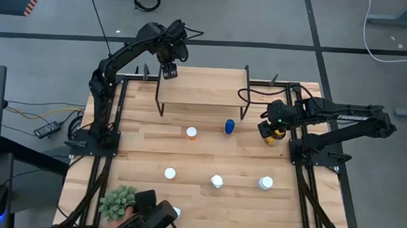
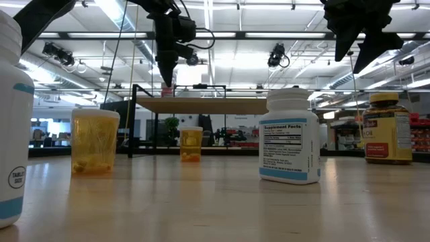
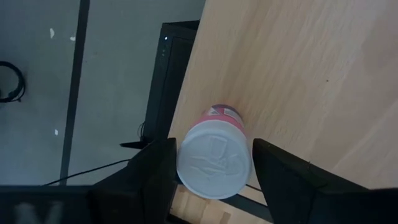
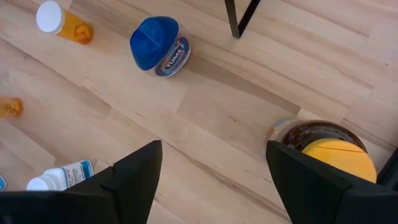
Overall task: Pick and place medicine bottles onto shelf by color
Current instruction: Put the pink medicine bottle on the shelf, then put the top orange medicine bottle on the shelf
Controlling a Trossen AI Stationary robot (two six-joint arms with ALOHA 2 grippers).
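Note:
A pinkish bottle with a white cap [image 3: 214, 163] stands upright on the light-wood shelf [image 1: 201, 93], near its far left corner. My left gripper [image 3: 214, 146] points down over it, open, one finger on each side of the cap; in the low view it [image 2: 166, 70] hangs just above the shelf. My right gripper [image 4: 214, 152] hovers open over the table's right side, beside a dark amber, yellow-capped bottle [image 4: 329, 149]. On the table stand a blue bottle [image 1: 229, 126], an orange one [image 1: 191, 133] and three white ones [image 1: 217, 181]. My left gripper straddles the cap of the pinkish bottle from above. A thin gap shows between the cap and one finger [image 3: 273, 168]. Whether the other finger [image 3: 158, 171] touches the cap's rim [image 3: 180, 165], I cannot tell. The bottle stands on its base on the shelf.
The shelf's thin black legs [image 1: 245, 95] rise from the table's far half. A green spiky plant [image 1: 117, 202] and a dark device [image 1: 153, 212] sit at the near left edge. The blue bottle and an orange one stand between the shelf and the row of white bottles.

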